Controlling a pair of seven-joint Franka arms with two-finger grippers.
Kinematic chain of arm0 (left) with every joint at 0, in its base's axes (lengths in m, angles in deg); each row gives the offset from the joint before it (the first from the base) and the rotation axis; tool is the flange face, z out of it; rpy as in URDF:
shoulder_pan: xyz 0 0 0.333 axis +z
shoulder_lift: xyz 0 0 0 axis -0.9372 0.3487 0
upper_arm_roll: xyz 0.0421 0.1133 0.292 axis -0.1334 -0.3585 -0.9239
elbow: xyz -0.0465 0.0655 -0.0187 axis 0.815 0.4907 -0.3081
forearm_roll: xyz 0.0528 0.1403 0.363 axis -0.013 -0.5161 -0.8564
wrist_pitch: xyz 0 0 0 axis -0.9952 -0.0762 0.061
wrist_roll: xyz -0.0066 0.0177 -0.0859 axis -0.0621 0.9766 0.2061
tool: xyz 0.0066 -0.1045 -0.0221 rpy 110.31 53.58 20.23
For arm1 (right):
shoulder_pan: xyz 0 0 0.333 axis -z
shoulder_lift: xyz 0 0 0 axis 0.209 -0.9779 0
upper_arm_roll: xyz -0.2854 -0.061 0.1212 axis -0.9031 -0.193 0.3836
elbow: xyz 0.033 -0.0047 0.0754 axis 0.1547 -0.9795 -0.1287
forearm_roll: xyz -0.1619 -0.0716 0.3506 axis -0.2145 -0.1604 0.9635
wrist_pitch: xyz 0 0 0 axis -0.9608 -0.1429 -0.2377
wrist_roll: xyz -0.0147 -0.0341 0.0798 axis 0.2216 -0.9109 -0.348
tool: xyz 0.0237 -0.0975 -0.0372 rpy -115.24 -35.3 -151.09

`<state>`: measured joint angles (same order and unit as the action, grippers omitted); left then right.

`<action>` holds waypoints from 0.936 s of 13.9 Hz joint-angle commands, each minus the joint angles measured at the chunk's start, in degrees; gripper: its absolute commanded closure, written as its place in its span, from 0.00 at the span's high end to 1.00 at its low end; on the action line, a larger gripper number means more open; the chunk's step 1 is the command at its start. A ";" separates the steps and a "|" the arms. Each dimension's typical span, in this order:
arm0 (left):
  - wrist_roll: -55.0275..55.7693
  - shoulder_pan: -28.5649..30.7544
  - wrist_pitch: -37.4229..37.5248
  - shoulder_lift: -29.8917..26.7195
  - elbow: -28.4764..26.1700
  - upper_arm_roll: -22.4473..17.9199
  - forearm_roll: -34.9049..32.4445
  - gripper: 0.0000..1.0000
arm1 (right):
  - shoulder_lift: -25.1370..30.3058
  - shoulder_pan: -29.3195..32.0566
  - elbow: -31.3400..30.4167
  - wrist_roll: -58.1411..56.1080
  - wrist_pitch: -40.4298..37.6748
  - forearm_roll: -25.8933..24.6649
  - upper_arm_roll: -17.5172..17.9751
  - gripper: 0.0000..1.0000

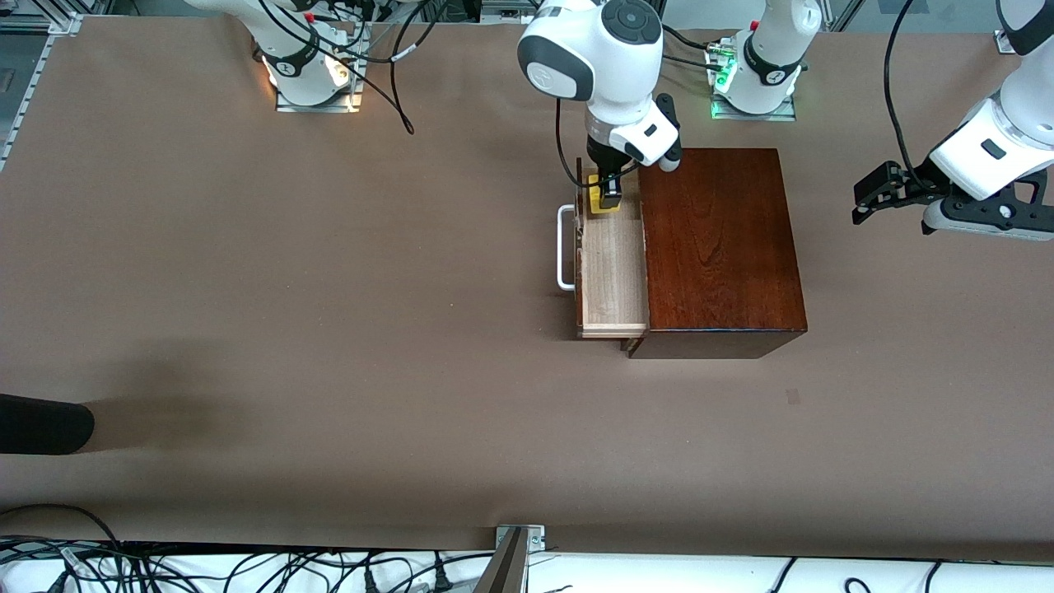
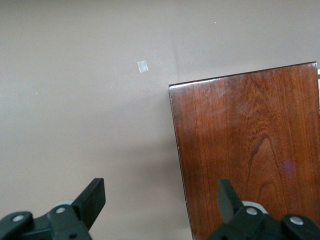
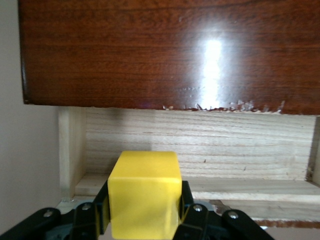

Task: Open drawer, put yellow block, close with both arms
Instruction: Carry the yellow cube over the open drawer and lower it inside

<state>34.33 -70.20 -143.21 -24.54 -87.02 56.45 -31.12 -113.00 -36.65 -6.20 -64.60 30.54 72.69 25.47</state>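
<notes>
**Block over the open drawer, ready to let go**

My right pincer (image 1: pixel 610 200) is closed on the yellow block (image 1: pixel 603 203), its two fingers pressed against opposite sides of the cube, as my right wrist view shows plainly (image 3: pixel 145 197). I am holding it at the end of the drawer (image 1: pixel 611 272) that lies farthest from the front camera, toward the arms' bases.

What the coming move turns on, as I judge it, is that the block sits straight above the drawer's pale tray, between the dark front with its white handle (image 1: pixel 565 247) and the edge of the wooden box (image 1: pixel 720 247). The tray is pulled out toward the right arm's end of the table (image 1: pixel 247 288), and its long axis runs from the bases toward the front camera. So the way in is straight down, with the box edge close beside the pincer. Whether the block already touches the tray floor I cannot tell.

My right arm comes from its base across the table and bends steeply down, wrist roughly vertical over the tray.

My left pincer (image 1: pixel 873 193) waits in the air over the table past the box, toward the left arm's end, fingers spread wide and holding nothing (image 2: pixel 160 202). It points straight down at the table.
</notes>
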 commanded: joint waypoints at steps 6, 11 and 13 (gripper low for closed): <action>-1.18 0.25 0.32 0.29 1.05 0.09 0.47 1.00 | -4.62 -1.12 2.96 -0.52 4.15 -0.91 -1.73 0.00; -1.18 0.17 0.50 0.29 1.05 0.09 0.47 1.00 | -4.89 -1.04 2.88 -1.05 3.20 -0.99 -3.04 0.00; -1.18 0.17 0.50 0.29 1.05 0.09 0.47 1.00 | -4.81 -1.12 2.88 -1.05 1.61 -0.99 -3.48 0.00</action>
<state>34.33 -70.20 -143.21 -24.54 -87.02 56.45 -31.12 -117.11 -36.89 -5.59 -64.74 34.75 72.63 22.83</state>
